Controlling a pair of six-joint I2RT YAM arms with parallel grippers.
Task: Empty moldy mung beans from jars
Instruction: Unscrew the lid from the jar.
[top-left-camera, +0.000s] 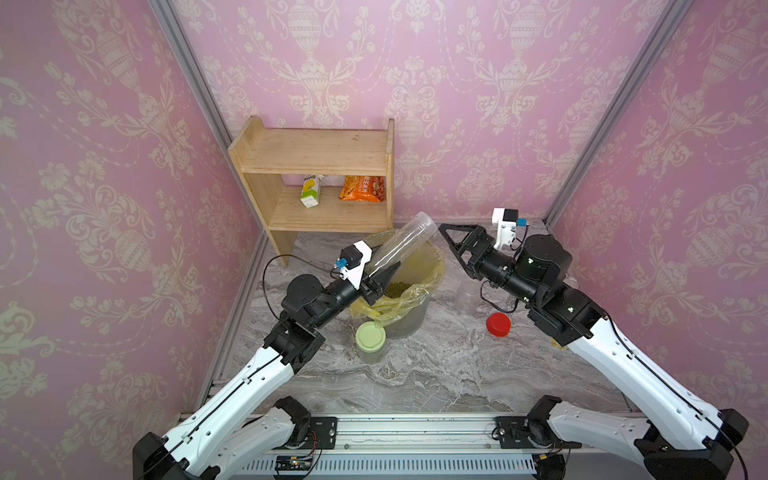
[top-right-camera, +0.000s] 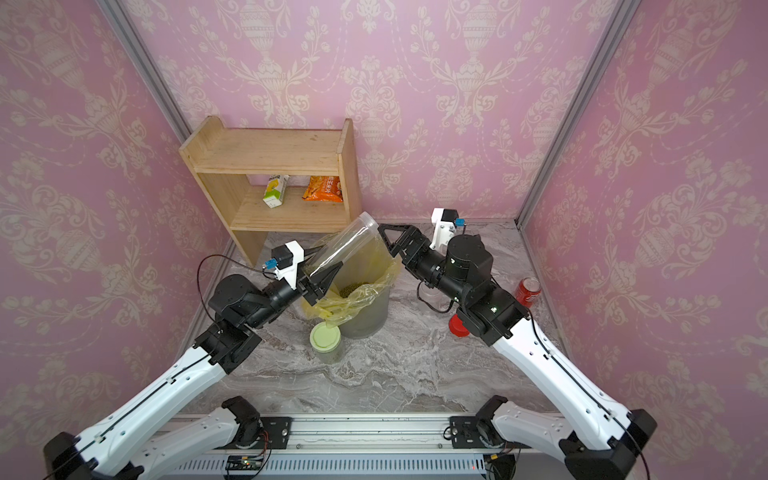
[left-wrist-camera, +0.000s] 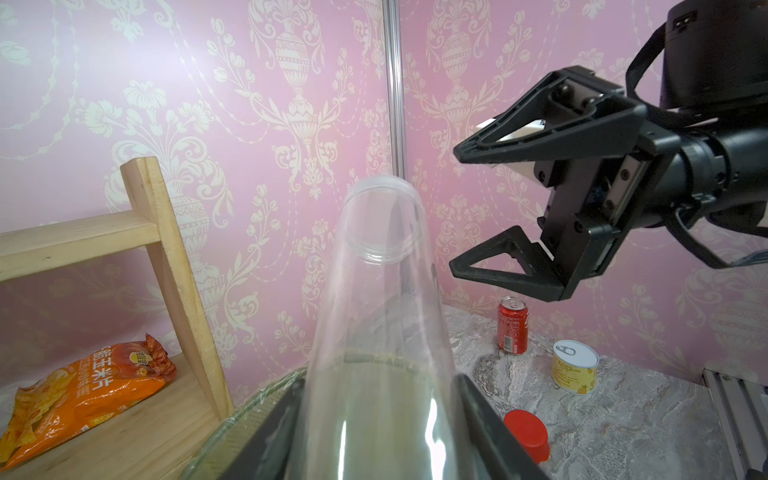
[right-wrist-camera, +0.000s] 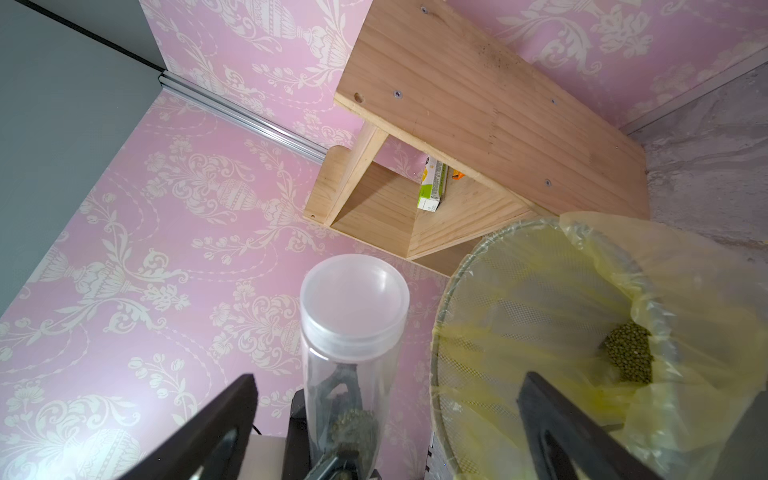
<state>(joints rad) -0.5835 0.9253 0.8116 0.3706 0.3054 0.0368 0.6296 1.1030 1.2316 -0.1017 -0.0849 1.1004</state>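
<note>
Left pincer (top-left-camera: 386, 272) is clamped on the tall jar (top-left-camera: 405, 241), which tilts above the lined bin (top-left-camera: 419, 320) near the table's (top-left-camera: 415, 374) back edge (lid (right-wrist-camera: 354, 299) on). Mung beans (right-wrist-camera: 353, 424) sit at the jar's gripped end. Right pincer (left-wrist-camera: 455, 208) has its jaws apart, just beside the lid.

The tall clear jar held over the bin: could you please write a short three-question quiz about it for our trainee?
1. True or false: the tall clear plastic jar has its whitish screw lid removed.
2. The left end effector is shut on that jar. The right end effector is: A) open, holding nothing; B) shut on the lid; C) shut on the jar's base.
3. Fill in: olive-green mung beans lie in the round mesh bin, which is lined with a ____ plastic bag.

Key: 1 false; 2 A; 3 yellow.
</note>
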